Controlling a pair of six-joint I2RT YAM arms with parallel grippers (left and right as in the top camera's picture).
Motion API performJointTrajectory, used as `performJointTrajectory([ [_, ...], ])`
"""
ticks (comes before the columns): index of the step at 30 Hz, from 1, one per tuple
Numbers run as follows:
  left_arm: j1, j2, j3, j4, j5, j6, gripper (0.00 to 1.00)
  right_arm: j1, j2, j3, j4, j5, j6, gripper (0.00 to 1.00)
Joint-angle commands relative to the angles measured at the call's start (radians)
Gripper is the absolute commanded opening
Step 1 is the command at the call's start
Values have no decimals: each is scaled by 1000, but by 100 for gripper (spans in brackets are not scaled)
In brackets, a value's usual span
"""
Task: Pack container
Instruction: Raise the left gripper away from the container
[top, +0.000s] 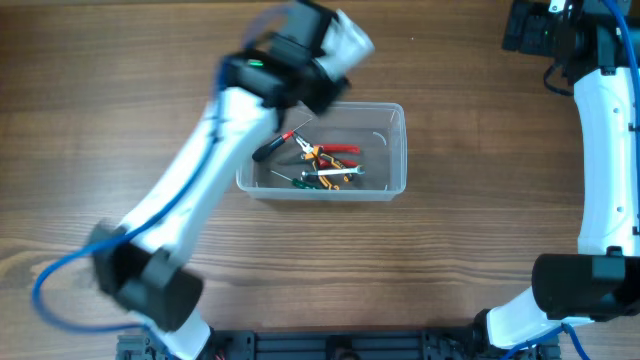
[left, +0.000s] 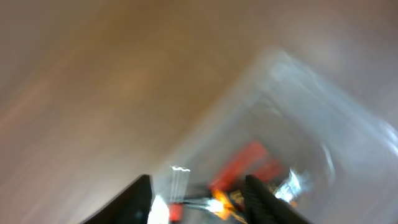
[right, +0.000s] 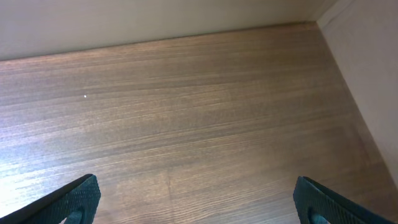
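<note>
The clear plastic container (top: 390, 150) sits mid-table and holds several hand tools: red-handled pliers (top: 338, 150), an orange and green tool (top: 328, 178) and a black-handled screwdriver (top: 272, 148). My left arm is blurred with motion above the container's far edge; its gripper is hidden under the wrist in the overhead view. In the left wrist view the fingers (left: 198, 202) stand apart with nothing between them, over the container (left: 323, 106) and the red handles (left: 239, 165). My right gripper (right: 196, 202) is open and empty over bare wood, far from the container at the table's far right corner.
Wooden table (top: 480, 260) all round the container. The right arm (top: 608, 150) runs along the right edge. A wall meets the table at the far side and right in the right wrist view (right: 348, 56).
</note>
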Motion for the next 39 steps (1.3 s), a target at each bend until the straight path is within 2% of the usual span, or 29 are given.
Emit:
performJointTrajectory([
  [1, 153, -147, 27, -1, -224, -538, 55, 2, -13, 14, 3, 7, 19, 100],
  [2, 187, -165, 27, 0, -213, -557, 59, 2, -13, 14, 3, 7, 19, 100],
  [3, 216, -177, 27, -1, -203, -558, 68, 2, -13, 14, 3, 7, 19, 100],
  [4, 235, -185, 27, -1, -199, -559, 84, 2, -13, 14, 3, 7, 18, 100],
  [8, 305, -207, 27, -22, -193, -558, 100, 2, -13, 14, 3, 7, 18, 100],
  [18, 325, -206, 26, -75, -193, -558, 100, 2, -13, 14, 3, 7, 19, 100],
  [33, 325, -206, 26, -75, -193, -558, 100, 1, -16, 14, 3, 7, 19, 100],
  [39, 325, -206, 26, -74, -193, -558, 100, 33, -182, 14, 2, 7, 18, 100],
])
